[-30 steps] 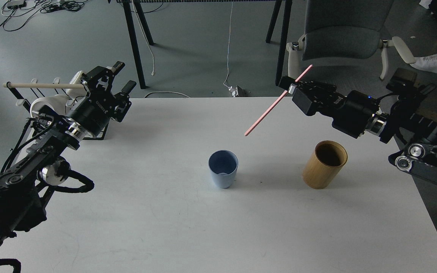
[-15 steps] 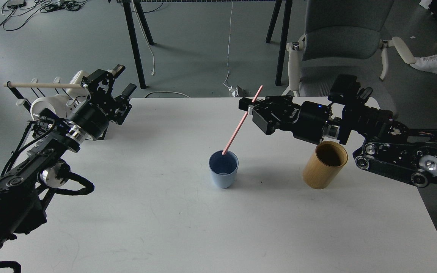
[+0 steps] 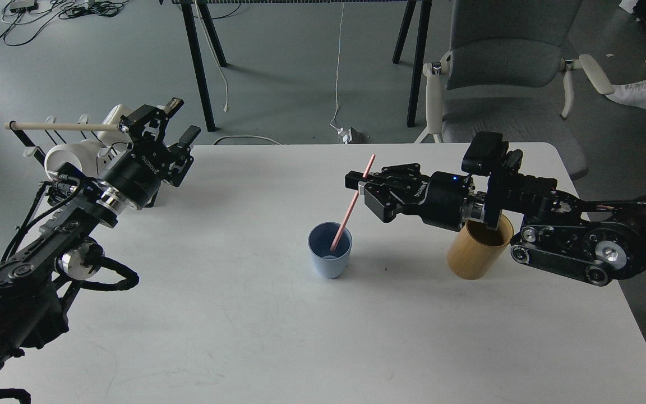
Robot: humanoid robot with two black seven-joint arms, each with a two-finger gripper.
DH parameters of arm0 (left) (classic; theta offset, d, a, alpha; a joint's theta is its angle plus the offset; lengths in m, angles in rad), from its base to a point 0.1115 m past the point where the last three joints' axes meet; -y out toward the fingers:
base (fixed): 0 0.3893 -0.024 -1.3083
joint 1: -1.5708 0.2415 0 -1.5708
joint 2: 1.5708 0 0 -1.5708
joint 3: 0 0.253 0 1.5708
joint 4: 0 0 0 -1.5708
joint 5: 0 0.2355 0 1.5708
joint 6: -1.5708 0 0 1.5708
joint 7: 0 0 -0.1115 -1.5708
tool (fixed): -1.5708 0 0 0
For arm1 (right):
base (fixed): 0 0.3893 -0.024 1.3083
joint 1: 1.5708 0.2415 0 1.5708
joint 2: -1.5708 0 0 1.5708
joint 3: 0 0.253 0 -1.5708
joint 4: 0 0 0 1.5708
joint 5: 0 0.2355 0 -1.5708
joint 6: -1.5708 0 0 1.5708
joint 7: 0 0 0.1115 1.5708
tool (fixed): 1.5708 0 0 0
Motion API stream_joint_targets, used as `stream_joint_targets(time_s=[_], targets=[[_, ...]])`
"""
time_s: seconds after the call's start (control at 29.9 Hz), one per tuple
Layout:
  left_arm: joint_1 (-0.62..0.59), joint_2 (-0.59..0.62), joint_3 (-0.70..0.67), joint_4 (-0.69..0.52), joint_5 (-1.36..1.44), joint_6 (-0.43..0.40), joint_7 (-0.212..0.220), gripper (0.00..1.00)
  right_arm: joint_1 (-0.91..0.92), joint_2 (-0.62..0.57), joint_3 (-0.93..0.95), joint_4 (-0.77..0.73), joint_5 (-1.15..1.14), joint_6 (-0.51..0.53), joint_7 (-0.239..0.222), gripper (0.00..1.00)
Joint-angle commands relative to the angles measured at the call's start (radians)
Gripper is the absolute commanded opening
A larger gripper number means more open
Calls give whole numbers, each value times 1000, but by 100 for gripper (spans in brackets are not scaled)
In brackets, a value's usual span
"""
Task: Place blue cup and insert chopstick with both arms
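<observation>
Chopstick (image 3: 351, 205) in pink leans with its lower end inside the blue cup (image 3: 330, 255) at mid-desk (image 3: 244, 325), its upper part pinched in the right claw (image 3: 359, 187). A tan bamboo cylinder (image 3: 477, 255) stands beside the cup. Left claw (image 3: 163, 120) hangs spread and empty near a mug rack (image 3: 70, 146).

Blue cup (image 3: 330, 256) stands upright near the middle of the white table (image 3: 244, 336). Right gripper (image 3: 360, 186) is clamped on the pink chopstick (image 3: 352, 204) above the cup; the stick tilts, lower end inside the cup. Bamboo cylinder (image 3: 477, 255) stands toward the right edge, partly behind the right arm. Left gripper (image 3: 171, 120) hangs at the far left edge, fingers spread, beside a mug rack (image 3: 70, 147).
</observation>
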Motion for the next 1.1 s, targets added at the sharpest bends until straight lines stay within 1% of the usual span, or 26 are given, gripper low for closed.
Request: stream_joint_targets(time_s=[0.0,0.03,0.13,0.23,0.33,0.4,0.47,0.63,0.74,0.8,0.94,1.0,1.07], targets=[[0,2,1,0,0,0,0,63,-9,13,0,-15,2,0,0,40],[0,2,1,0,0,0,0,63,-11,13,0,-15,3,0,0,46],[0,0,0,0,0,0,0,63,-17,13,1,-12,10,-2,0,59],[2,0,0,0,0,0,0,63,-19,8,14,-9,20,-6,0,69],[2,0,-2,0,0,0,0,63,-19,-3,35,9,86,-13,0,78],[2,0,-6,-2,0,0,0,63,-19,-18,76,31,184,-13,0,80],[0,0,-10,-3,-3,0,0,63,-19,-38,135,51,299,-13,0,83],[-12,2,-8,-8,-57,0,0,63,-37,-70,283,55,642,-3,0,84],[-26,3,-10,-11,-80,0,0,63,-78,-76,386,69,868,4,0,84],[-34,6,-10,-12,-84,0,0,64,-107,-78,443,93,977,12,0,84],[-38,12,-11,-12,-92,0,0,64,-178,-83,582,158,1202,21,0,88],[-46,12,-10,-12,-107,0,0,64,-225,-76,651,198,1298,30,0,93],[-51,12,-10,-12,-124,0,0,64,-271,-76,698,233,1352,81,0,94]])
